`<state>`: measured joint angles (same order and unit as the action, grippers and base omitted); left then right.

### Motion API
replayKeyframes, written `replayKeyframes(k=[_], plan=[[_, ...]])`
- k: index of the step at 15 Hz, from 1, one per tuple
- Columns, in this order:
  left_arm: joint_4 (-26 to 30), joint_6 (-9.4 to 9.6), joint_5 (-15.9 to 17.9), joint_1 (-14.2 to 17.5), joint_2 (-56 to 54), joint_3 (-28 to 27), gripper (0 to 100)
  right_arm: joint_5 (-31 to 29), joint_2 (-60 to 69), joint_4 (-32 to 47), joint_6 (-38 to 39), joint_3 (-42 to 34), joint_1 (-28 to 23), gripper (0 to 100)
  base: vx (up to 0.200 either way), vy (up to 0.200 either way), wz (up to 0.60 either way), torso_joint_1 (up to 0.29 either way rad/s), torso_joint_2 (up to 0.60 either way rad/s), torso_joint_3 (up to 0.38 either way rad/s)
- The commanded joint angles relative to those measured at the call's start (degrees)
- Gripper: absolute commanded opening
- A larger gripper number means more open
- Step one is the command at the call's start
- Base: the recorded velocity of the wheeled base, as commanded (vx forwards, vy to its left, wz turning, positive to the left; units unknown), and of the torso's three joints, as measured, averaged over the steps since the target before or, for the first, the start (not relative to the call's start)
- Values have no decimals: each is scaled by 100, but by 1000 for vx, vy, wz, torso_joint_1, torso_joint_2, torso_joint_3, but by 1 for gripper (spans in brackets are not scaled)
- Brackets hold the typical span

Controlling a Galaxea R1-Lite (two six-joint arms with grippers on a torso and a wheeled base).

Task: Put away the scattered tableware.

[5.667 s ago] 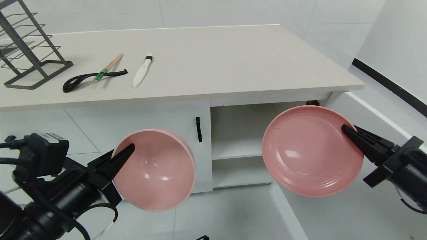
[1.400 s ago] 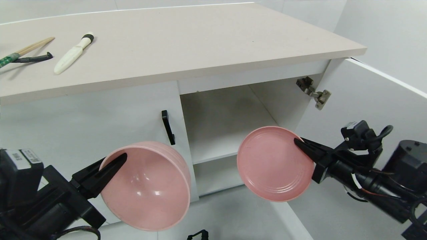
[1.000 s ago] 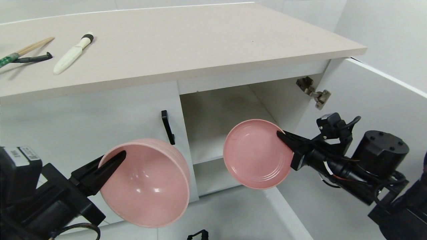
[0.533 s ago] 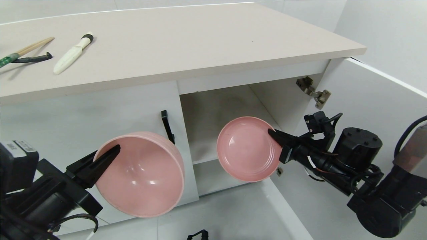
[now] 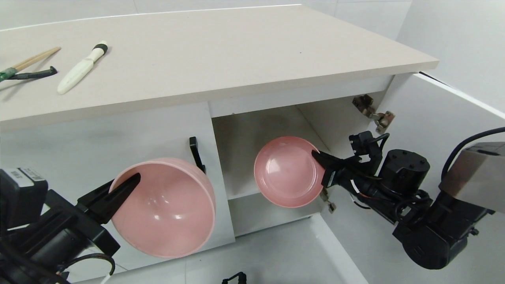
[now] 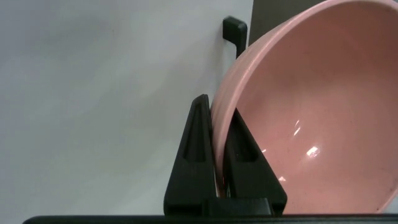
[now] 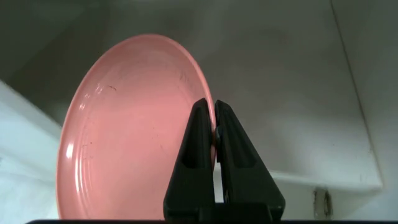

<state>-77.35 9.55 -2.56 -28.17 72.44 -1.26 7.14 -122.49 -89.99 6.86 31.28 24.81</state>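
Pinching the plate (image 5: 284, 173) by its rim, the right gripper (image 5: 315, 154) holds it at the cabinet (image 5: 252, 126) opening. At its 10 o'clock, the left gripper (image 5: 136, 178) clamps the bowl (image 5: 169, 213) by its rim.

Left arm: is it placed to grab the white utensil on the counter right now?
Probably not. The left gripper is shut on the rim of the pink bowl, low before the closed cabinet door and below the countertop; the white utensil lies up on top. The bowl must go first.
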Motion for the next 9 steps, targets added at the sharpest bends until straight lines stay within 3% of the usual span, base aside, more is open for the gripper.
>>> replayKeyframes(k=[1, 9], plan=[[-17, 3, 1, 31, 7, 3, 0, -2, -29, -1, -1, 1, -11, 0, 0, 0, 0, 0, 0, 0], [-52, 30, 212, -30, -37, 64, 0, -2, -302, -1, -1, 124, -11, 0, 0, 0, 0, 0, 0, 0]])
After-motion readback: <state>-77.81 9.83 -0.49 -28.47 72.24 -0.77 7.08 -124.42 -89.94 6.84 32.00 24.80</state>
